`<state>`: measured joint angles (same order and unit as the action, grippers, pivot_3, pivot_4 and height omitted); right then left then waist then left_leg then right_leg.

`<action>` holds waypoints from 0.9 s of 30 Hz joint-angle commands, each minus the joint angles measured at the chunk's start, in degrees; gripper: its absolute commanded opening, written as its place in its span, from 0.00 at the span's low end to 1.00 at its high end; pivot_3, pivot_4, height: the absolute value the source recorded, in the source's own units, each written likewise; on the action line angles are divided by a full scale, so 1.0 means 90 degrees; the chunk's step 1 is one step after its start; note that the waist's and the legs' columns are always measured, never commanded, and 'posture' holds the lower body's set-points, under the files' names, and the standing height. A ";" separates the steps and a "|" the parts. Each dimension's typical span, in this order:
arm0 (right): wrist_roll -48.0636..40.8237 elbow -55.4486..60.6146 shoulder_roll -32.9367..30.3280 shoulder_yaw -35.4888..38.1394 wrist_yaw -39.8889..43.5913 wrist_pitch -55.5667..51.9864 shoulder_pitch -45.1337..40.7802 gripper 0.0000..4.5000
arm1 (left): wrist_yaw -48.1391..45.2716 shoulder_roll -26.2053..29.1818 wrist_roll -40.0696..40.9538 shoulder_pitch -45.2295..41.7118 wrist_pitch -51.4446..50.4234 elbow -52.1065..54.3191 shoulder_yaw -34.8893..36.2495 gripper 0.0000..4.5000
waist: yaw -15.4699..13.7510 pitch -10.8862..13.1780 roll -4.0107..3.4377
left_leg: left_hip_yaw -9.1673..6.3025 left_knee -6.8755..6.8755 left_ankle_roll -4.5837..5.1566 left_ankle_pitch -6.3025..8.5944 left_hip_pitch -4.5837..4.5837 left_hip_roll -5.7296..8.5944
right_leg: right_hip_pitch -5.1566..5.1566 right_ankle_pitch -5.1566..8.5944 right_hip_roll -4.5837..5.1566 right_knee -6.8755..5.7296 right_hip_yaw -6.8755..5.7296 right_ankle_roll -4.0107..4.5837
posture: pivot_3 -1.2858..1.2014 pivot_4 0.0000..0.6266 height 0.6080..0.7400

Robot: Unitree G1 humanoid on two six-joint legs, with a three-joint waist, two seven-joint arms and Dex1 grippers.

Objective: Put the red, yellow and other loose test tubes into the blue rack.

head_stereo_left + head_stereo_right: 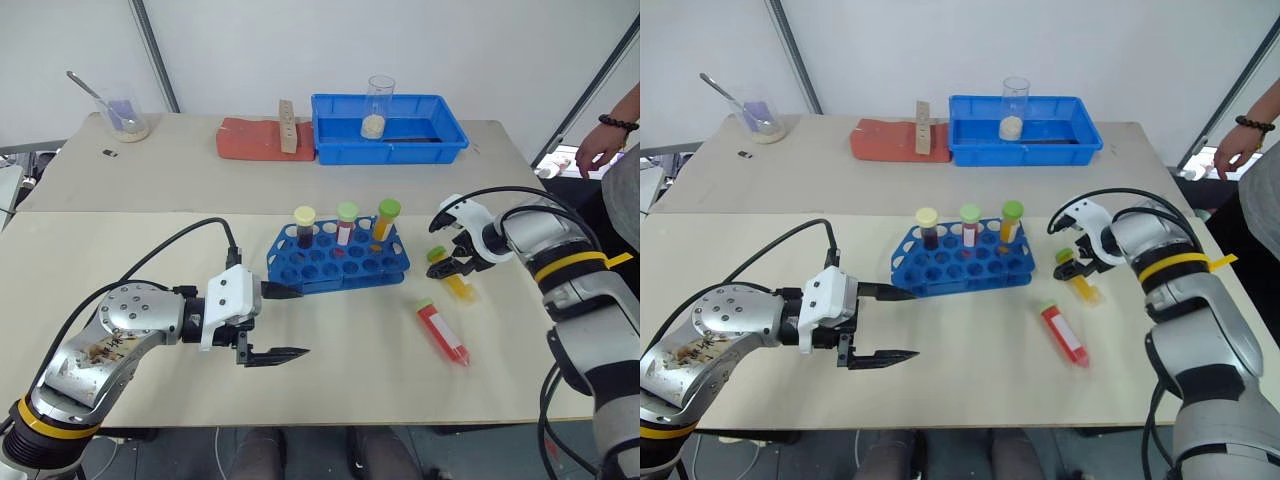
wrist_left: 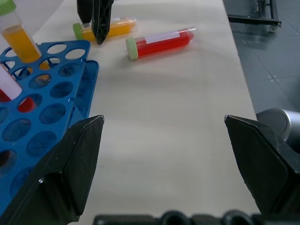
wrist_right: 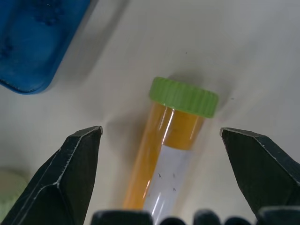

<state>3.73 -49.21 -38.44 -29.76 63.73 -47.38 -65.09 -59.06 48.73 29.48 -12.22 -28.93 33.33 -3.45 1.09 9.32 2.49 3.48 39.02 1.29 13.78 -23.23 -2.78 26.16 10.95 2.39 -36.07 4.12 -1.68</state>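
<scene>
On the tabletop [image 1: 120,300], the blue rack [image 1: 338,260] already holds three tubes. Right claw [image 1: 452,262] straddles the lying yellow tube [image 3: 161,150], spread, not gripping. Left claw [image 1: 282,322] hangs released. Red tube [image 1: 443,333] remains loose.

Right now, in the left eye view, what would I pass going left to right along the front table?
Left gripper → blue rack → red tube → yellow tube, with the right gripper open over it.
</scene>
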 commanded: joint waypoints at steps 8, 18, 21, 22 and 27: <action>0.0432 -0.0783 0.0222 0.0330 0.0162 0.0218 -0.0427 0.22 | 0.0318 -0.0545 0.0540 0.0011 -0.0009 0.0073 0.0320 1.00 | 0.0016 -0.0001 -0.0002 | -0.0001 0.0002 -0.0001 -0.0001 0.0006 0.0000 | -0.0003 -0.0001 0.0000 -0.0006 0.0000 0.0001 | 0.52 0.24 1.00; 0.0360 0.0158 -0.0083 0.0783 0.0234 -0.0417 -0.0054 0.22 | 0.0042 -0.0828 0.0685 -0.0252 0.0365 -0.0407 0.0439 1.00 | 0.0011 -0.0002 -0.0004 | -0.0002 0.0001 -0.0001 -0.0001 0.0005 0.0000 | -0.0002 -0.0001 -0.0001 -0.0007 0.0000 0.0001 | 0.52 0.24 1.00; 0.0345 0.0460 -0.0134 0.0906 0.0200 -0.0587 0.0140 0.22 | -0.0022 -0.0832 0.0648 -0.0320 0.0431 -0.0502 0.0410 1.00 | 0.0009 -0.0002 -0.0004 | -0.0002 0.0002 -0.0001 -0.0001 0.0004 0.0000 | -0.0002 -0.0001 -0.0001 -0.0004 0.0000 0.0001 | 0.52 0.24 1.00; 0.0346 0.0502 -0.0133 0.0945 0.0168 -0.0614 0.0172 0.22 | -0.0044 -0.0835 0.0632 -0.0357 0.0454 -0.0552 0.0399 1.00 | 0.0010 -0.0002 -0.0004 | -0.0002 0.0001 -0.0001 -0.0001 0.0004 0.0001 | -0.0002 -0.0001 -0.0001 -0.0004 0.0000 0.0001 | 0.52 0.24 1.00; 0.0318 0.0763 -0.0158 0.1135 0.0094 -0.0771 0.0233 0.22 | -0.0145 -0.0890 0.0580 -0.0510 0.0578 -0.0725 0.0387 1.00 | 0.0024 -0.0002 -0.0005 | -0.0002 0.0002 -0.0001 -0.0001 0.0005 0.0001 | -0.0002 -0.0001 -0.0001 -0.0005 0.0001 0.0000 | 0.52 0.24 1.00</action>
<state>7.40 -44.54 -38.58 -21.44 64.82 -53.39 -62.23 -59.83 40.87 34.54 -15.82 -25.10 26.33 -0.64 1.30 9.30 2.45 3.46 39.03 1.28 13.77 -23.18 -2.77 26.14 10.94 2.38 -36.12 4.13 -1.68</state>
